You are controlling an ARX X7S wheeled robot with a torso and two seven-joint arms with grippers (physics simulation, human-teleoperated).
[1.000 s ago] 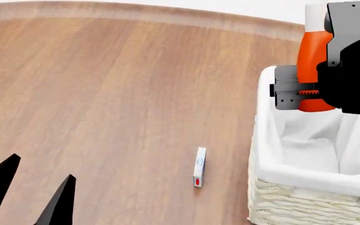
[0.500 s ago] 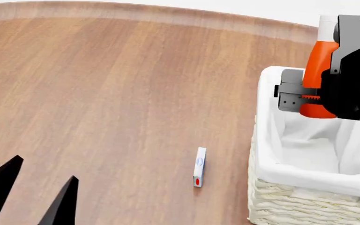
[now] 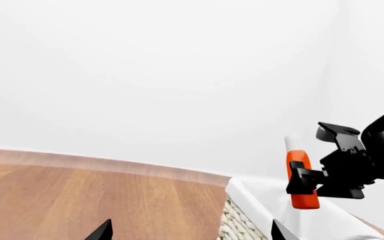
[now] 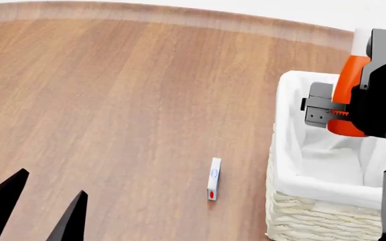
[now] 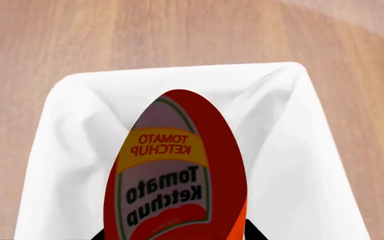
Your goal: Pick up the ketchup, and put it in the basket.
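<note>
The ketchup [image 4: 349, 95], pinched in the right pincer [image 4: 333, 115], is now carried further over the basket [image 4: 288, 170]; the left pincer [image 4: 35, 211] is held spread.

Basket [image 4: 293, 165] open-topped; small box [image 4: 214, 186] lies just beside it.

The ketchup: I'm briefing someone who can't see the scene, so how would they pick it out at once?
Start at the wooden table, then find the white-lined wicker basket at its right side. Above the basket's opening, the right gripper holds the ketchup upright in the air. It is the only orange-red bottle, white-capped, unlike the small white packet lying on the table.
</note>
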